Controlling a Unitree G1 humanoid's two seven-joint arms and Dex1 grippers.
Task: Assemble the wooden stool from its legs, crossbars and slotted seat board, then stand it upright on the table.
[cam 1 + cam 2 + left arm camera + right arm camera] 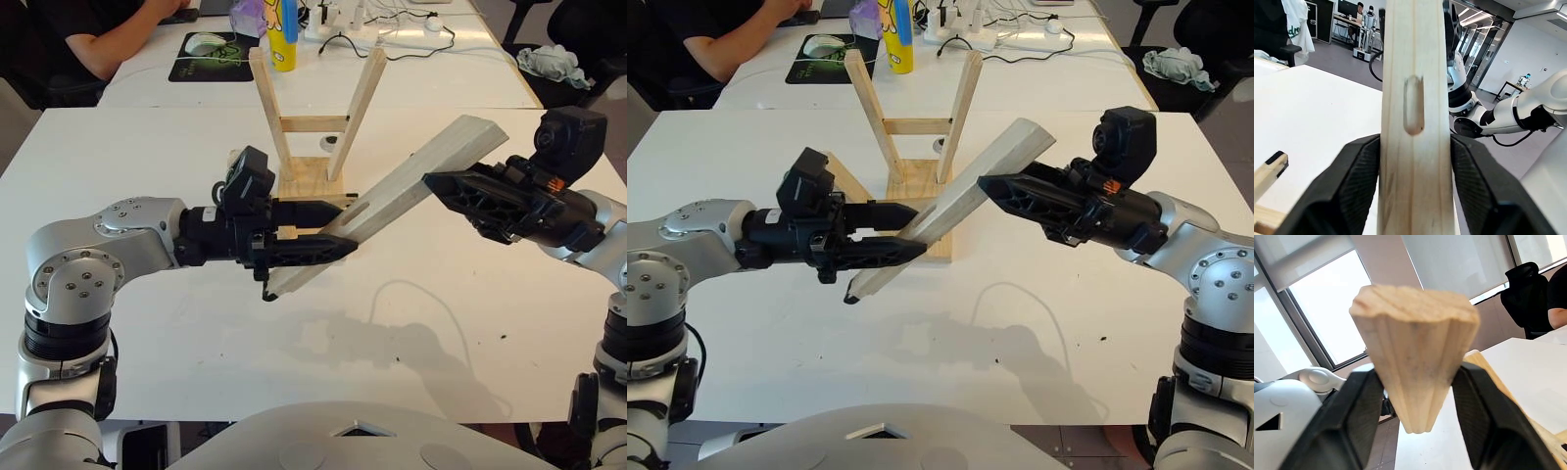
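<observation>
A long wooden leg (411, 186) with an oval slot (1413, 105) hangs slanted above the table, held at both ends. My left gripper (348, 225) is shut on its lower end, with its fingers (1356, 186) pressed on both sides. My right gripper (441, 186) is shut on the raised upper end (1415, 357). Behind them a partly built stool lies upside down: the seat board (304, 181) rests flat on the table, and two legs (269, 108) joined by a crossbar (313, 124) stick up from it. A third leg stands up from the seat board, behind my left gripper.
The far table holds a yellow bottle (283, 34), a dark mouse pad (206, 54) and white cables (392, 39), with a person seated at its back left. A crumpled cloth (554, 61) lies at the far right. The white table (392, 333) in front of the grippers is bare.
</observation>
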